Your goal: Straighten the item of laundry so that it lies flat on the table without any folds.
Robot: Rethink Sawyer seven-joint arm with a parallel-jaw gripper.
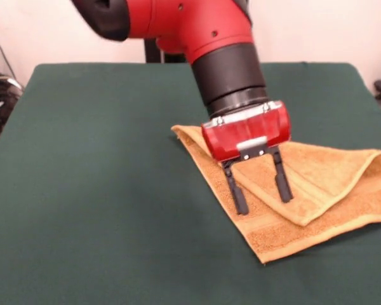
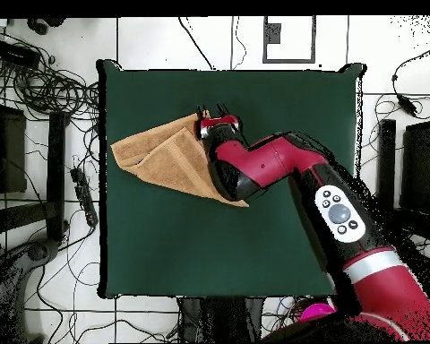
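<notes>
Nearest corner of towel (image 1: pixel 286 210) pointing toward camera, on green table (image 1: pixel 95 190), right of centre. Folded: upper layer doubled over lower, fold edge running diagonally; right end cut off by front view's edge. Long axis diagonal, far-left to near-right. From overhead, roughly a third of towel (image 2: pixel 156 157) hidden under arm. Arm (image 1: pixel 203 38) slanting down from upper left, wrist tilted. Gripper (image 1: pixel 261 198) spread wide, empty, fingertips well above towel, not touching it.

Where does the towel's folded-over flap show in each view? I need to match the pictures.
Front view: flap right of centre, just right of the gripper.
Overhead view: flap upper left, left of the gripper.
Shared landmark: the open gripper.
</notes>
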